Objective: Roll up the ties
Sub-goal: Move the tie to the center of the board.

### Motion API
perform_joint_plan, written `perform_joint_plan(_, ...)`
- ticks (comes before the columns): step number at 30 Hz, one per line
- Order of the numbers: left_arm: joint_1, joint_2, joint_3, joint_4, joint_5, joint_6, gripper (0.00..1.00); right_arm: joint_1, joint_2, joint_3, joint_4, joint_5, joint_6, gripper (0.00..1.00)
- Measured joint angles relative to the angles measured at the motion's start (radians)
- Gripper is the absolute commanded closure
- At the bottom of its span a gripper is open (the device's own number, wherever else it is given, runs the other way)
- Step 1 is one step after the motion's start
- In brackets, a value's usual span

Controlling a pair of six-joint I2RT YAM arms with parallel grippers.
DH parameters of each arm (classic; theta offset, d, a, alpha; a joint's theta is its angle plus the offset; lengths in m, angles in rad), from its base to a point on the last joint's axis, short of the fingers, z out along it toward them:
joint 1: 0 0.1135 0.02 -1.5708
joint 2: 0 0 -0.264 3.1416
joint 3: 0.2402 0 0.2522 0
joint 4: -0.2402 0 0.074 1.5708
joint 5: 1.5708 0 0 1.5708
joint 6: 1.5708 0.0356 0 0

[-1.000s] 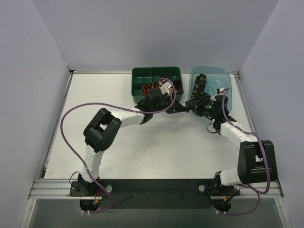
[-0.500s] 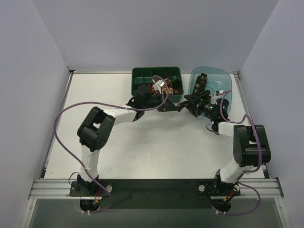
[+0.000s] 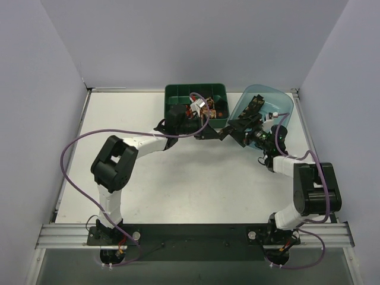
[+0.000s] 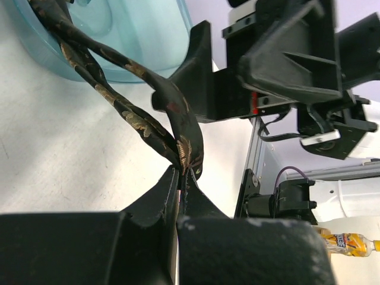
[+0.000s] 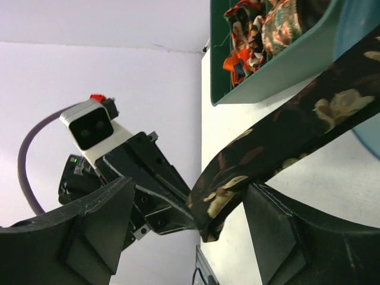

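Note:
A long black tie (image 4: 127, 113) with gold motifs runs doubled from the teal tub (image 4: 139, 35) down to my left gripper (image 4: 183, 172), which is shut on its folded end. In the right wrist view the same tie (image 5: 285, 133) passes between the spread fingers of my right gripper (image 5: 191, 189), which is open and touches it only at the right finger (image 5: 285, 231). From above, the two grippers, left (image 3: 212, 132) and right (image 3: 231, 131), meet tip to tip between tray and tub. Rolled ties (image 5: 261, 24) lie in the green tray (image 5: 270, 68).
The green compartment tray (image 3: 178, 93) stands at the back centre, with the teal tub (image 3: 279, 101) tilted just to its right. A table rail (image 3: 303, 130) runs along the right edge. Purple cables loop off both arms.
My right gripper has opened and let go of the tie. Both grippers have shifted a little to the left, and the tub has tipped towards the tray. The left gripper keeps its hold.

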Motion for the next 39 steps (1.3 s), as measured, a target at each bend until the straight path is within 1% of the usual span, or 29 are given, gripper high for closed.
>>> perform_joint_plan(6, 0.0, -0.011, 0.0, -0.024, -0.001, 0.017, 1.0, 0.039, -0.044, 0.0, -0.083, 0.0, -0.06, 0.28)
perform_joint_plan(10, 0.004, -0.014, 0.0, -0.026, -0.002, 0.019, 1.0, 0.055, -0.068, -0.002, -0.155, 0.0, -0.101, 0.34)
perform_joint_plan(15, 0.007, -0.014, 0.0, -0.026, -0.001, 0.021, 1.0, 0.065, -0.109, -0.006, -0.215, 0.002, -0.152, 0.35)
perform_joint_plan(19, 0.006, -0.016, -0.003, -0.025, 0.0, 0.021, 1.0, 0.073, -0.097, -0.011, -0.208, 0.009, -0.155, 0.36)
perform_joint_plan(29, 0.005, -0.044, -0.035, -0.019, 0.019, 0.016, 1.0, 0.079, 0.082, -0.016, -0.011, 0.027, -0.043, 0.41)
perform_joint_plan(33, 0.005, -0.071, -0.066, -0.01, 0.031, 0.013, 1.0, 0.079, 0.129, -0.007, 0.039, 0.035, -0.003, 0.56)
perform_joint_plan(35, 0.005, -0.083, -0.076, -0.006, 0.04, 0.011, 1.0, 0.079, 0.15, 0.005, 0.067, 0.037, 0.022, 0.71)
perform_joint_plan(36, 0.005, -0.086, -0.078, -0.004, 0.044, 0.011, 1.0, 0.079, 0.158, 0.011, 0.08, 0.037, 0.032, 0.86)
perform_joint_plan(38, 0.005, -0.089, -0.082, 0.002, 0.051, 0.011, 1.0, 0.079, 0.167, 0.019, 0.107, 0.039, 0.053, 1.0)
perform_joint_plan(39, 0.005, -0.089, -0.084, 0.003, 0.052, 0.011, 1.0, 0.079, 0.169, 0.023, 0.117, 0.038, 0.064, 1.0)
